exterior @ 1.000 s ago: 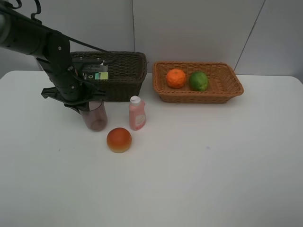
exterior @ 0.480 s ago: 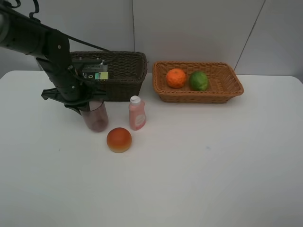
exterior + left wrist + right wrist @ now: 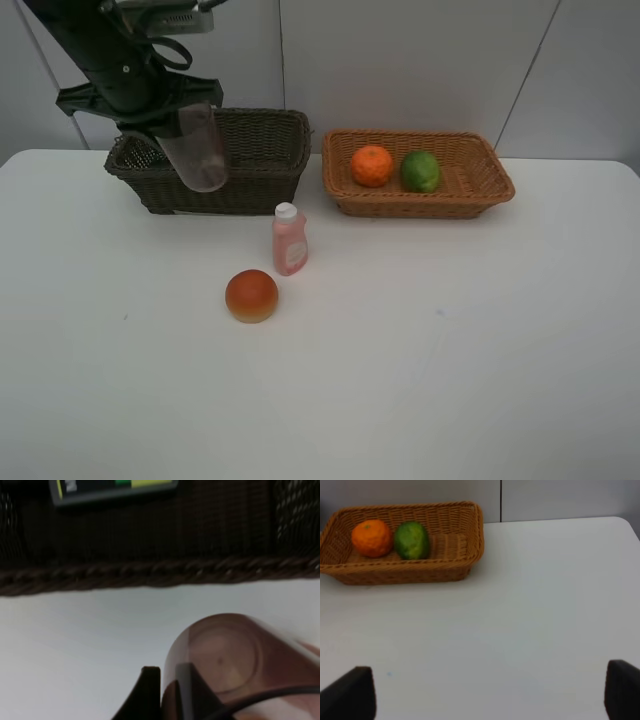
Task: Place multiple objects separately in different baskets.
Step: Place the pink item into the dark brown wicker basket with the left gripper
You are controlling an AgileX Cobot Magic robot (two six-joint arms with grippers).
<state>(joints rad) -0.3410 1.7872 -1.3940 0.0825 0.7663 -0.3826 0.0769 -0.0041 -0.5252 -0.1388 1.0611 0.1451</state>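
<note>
My left gripper point(image 3: 165, 122) is shut on the translucent mauve cup point(image 3: 200, 150) and holds it tilted in the air, above the front wall of the dark brown basket point(image 3: 255, 165). In the left wrist view the cup point(image 3: 225, 660) hangs over the white table just outside the basket's rim point(image 3: 150, 572). A dark item with a yellow-green label point(image 3: 115, 486) lies inside that basket. The pink bottle point(image 3: 289, 240) and the red-orange fruit point(image 3: 251, 295) stand on the table. The orange point(image 3: 371, 165) and the green fruit point(image 3: 420, 171) lie in the light tan basket point(image 3: 420, 208). My right gripper point(image 3: 485, 695) is open and empty.
The white table point(image 3: 450, 350) runs wide to the front and right. In the right wrist view the tan basket point(image 3: 465, 545) holds the orange point(image 3: 371, 537) and the green fruit point(image 3: 411, 540). A white wall stands behind both baskets.
My left gripper has lifted the mauve cup off the table and carried it up and back, to above the dark basket's front wall. Nothing else moved.
</note>
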